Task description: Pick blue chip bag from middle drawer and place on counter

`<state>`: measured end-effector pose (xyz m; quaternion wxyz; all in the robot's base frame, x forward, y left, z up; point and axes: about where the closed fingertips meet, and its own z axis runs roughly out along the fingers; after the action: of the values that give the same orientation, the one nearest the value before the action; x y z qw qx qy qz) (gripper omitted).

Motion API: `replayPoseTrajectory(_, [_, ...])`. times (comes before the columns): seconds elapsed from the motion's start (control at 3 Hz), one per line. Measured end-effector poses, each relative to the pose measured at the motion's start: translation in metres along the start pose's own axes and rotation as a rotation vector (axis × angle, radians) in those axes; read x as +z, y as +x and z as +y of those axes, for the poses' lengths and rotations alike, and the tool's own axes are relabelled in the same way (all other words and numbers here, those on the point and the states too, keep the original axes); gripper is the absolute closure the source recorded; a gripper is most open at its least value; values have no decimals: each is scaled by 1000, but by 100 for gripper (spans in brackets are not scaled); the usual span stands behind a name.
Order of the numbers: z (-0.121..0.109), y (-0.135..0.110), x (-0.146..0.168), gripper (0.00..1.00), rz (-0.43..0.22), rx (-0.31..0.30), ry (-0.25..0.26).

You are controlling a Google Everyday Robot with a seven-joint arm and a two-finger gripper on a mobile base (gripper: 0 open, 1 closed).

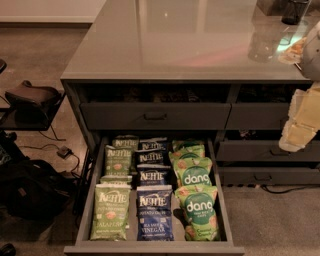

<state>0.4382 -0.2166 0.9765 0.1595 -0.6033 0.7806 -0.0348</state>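
Camera view: the counter [190,40] is seen from the front, glossy grey-green, with reflections across it. A dark cup [295,11] stands at its far right corner. Below the top, a shallow drawer front with a small bar handle [155,116] is shut. Under it the middle drawer [89,205] stands open toward the camera, and three columns of bags are laid on its floor. The blue chip bag [155,212] is noted in the centre column, nearest the drawer's front edge, lying flat with "SEA SALT & VINEGAR" readable. Three more blue bags [153,176] are overlapped behind it. Green Kettle bags [111,212] are lined up in the left column, green dang bags [200,212] in the right, with gaps between the columns. The gripper [301,122] is seen at the right edge of the frame, pale and blurred, hanging in front of the right-hand drawers [265,150], beside the open drawer and well apart from the blue bags. Whether it is open or closed cannot be told, and nothing is seen in its hold. A black bag [30,192] and cables [65,151] are recorded on the floor at left.
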Motion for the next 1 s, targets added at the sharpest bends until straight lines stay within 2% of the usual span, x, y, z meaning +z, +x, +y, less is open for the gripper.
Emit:
replayPoseTrajectory(0.33, [0, 0, 0, 0, 0, 0, 0])
replayPoseTrajectory(0.67, [11, -6, 11, 0, 8, -35, -34])
replayPoseTrajectory(1.0, [29, -7, 59, 0, -43, -77, -120])
